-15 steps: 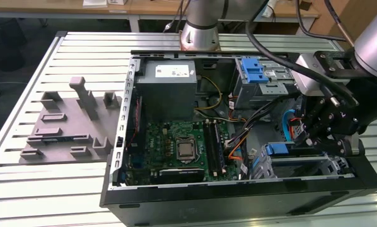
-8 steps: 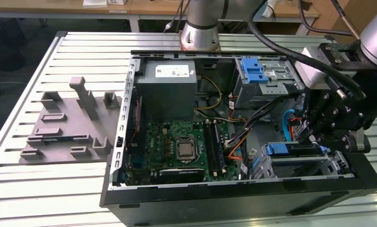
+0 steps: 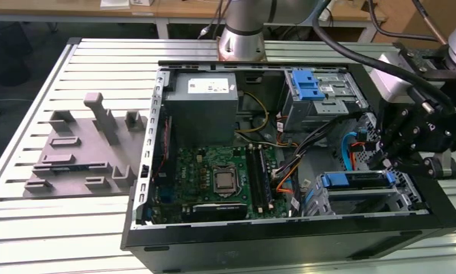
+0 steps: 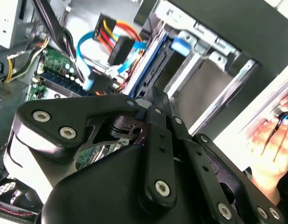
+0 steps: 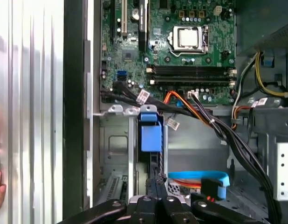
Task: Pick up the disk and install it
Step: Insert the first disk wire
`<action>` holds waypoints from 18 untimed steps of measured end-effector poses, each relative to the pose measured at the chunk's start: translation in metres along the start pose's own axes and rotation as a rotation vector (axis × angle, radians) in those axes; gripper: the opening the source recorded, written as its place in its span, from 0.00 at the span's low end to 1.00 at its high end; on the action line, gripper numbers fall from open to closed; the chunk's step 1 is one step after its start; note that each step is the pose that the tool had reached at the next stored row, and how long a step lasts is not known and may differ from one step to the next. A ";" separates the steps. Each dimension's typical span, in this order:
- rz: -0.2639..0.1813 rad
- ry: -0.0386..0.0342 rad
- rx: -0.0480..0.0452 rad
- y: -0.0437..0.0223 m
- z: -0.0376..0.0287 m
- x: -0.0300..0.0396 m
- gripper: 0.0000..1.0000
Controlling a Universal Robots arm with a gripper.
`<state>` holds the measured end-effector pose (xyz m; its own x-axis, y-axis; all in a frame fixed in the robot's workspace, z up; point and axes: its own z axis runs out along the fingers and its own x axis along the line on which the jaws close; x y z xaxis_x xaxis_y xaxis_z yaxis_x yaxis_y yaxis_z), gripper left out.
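**Disk seated in the case's drive bay**

The fingers (image 5: 155, 198) are clenched together, tips right at the near end of the disk (image 5: 150, 135), not gripping it. The disk stands on edge in the metal drive cage (image 3: 365, 197) inside the open computer case (image 3: 167, 142), its blue frame showing. Beside the cage lies the motherboard (image 3: 220, 180). The case rests on the slatted bench (image 3: 30, 120).

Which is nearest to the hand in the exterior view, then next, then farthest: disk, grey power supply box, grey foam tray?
From the hand:
1. Disk, in the lower bay right beside the hand.
2. Grey power supply box, across the case toward the exterior view's left.
3. Grey foam tray, outside the case, farthest left.
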<state>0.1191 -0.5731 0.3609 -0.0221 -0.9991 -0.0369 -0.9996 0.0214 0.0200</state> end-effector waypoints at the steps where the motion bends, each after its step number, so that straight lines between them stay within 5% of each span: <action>1: 0.000 -0.0001 0.0000 -0.0017 0.0000 -0.0008 0.11; 11: 0.000 0.0000 0.0077 -0.0042 -0.0037 -0.0104 0.11; 18: -0.001 -0.0008 0.0351 -0.0039 -0.0083 -0.0188 0.11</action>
<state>0.1236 -0.5547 0.3699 -0.0208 -0.9991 -0.0376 -0.9997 0.0214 -0.0151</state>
